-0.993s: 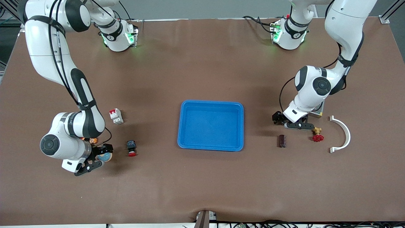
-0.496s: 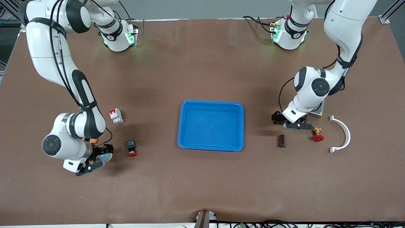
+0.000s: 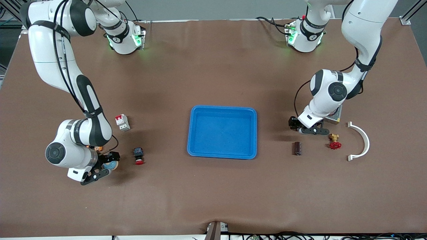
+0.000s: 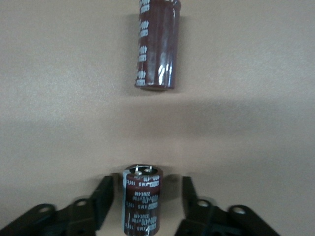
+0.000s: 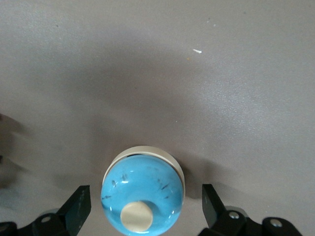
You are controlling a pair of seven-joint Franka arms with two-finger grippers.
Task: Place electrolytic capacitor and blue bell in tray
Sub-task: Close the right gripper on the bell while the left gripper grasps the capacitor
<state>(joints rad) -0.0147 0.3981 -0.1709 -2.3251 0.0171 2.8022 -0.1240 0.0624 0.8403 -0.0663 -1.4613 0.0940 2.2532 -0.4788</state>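
**Pre-grasp on both items, nothing in tray yet**

Step in hand: grasping, both arms at once, no arm waiting.

Down at the worktop toward the left arm's end with the left gripper, straddling the electrolytic capacitor. Jaws fairly narrow, slim gaps showing either side of the can, so not judged clamped yet (can hidden under the gripper in the front view). Also spotted a second capacitor lying on its side, nearer the front camera, untouched. Red valve just beside, toward the left arm's end.

Down at the worktop toward the right arm's end with the right gripper, spread wide around the blue bell, clear space on both sides, no contact. Red push button close by, between bell and tray.

Blue tray mid-worktop, bare inside, well apart from both items.

Next, probably: pinch fully on can and bell, check for a firm hold (round dome likely slippery, so grip low at the base), lift clear, carry inward over the tray rim, release low.
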